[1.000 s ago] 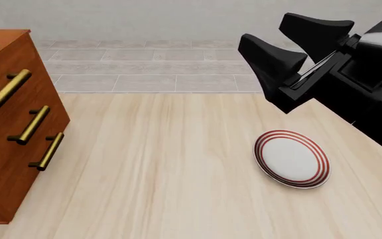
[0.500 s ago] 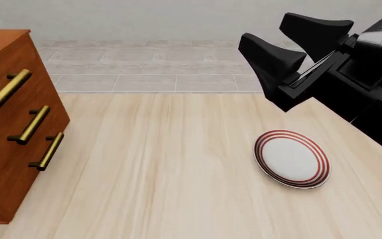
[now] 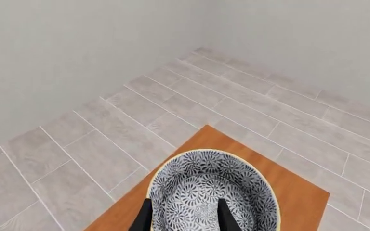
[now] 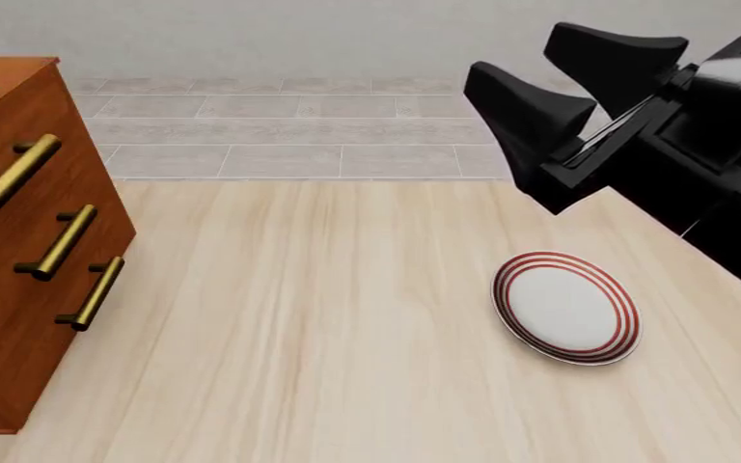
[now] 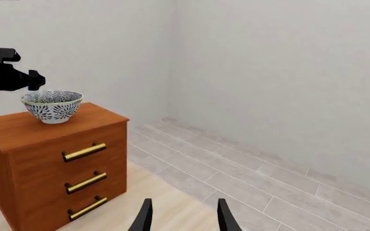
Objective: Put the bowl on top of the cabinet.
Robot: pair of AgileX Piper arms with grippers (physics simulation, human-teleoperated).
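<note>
The task is judged nearly finished: in the right wrist view the bowl [image 5: 52,106] is seen standing upright on the top of the cabinet [image 5: 56,159], towards one edge, and only the withdrawal of the left arm appears to be left. The cabinet is a large box of smooth reddish-brown wood with three brass bar handles [image 4: 13,174] set one below another on its front. The bowl is round and deep, covered inside and out with a dense dark-blue-and-white floral pattern and edged by a thin pale rim. The left gripper [image 3: 183,216] is held at the bowl's near rim with its jaws spread wide; the rim is not clamped. Further right, on the pale wood-grain table [image 4: 319,328], a flat white plate [image 4: 565,308] with red rings is lying. The right gripper [image 4: 577,82] is held idle above it, its jaws spread wide and empty.
</note>
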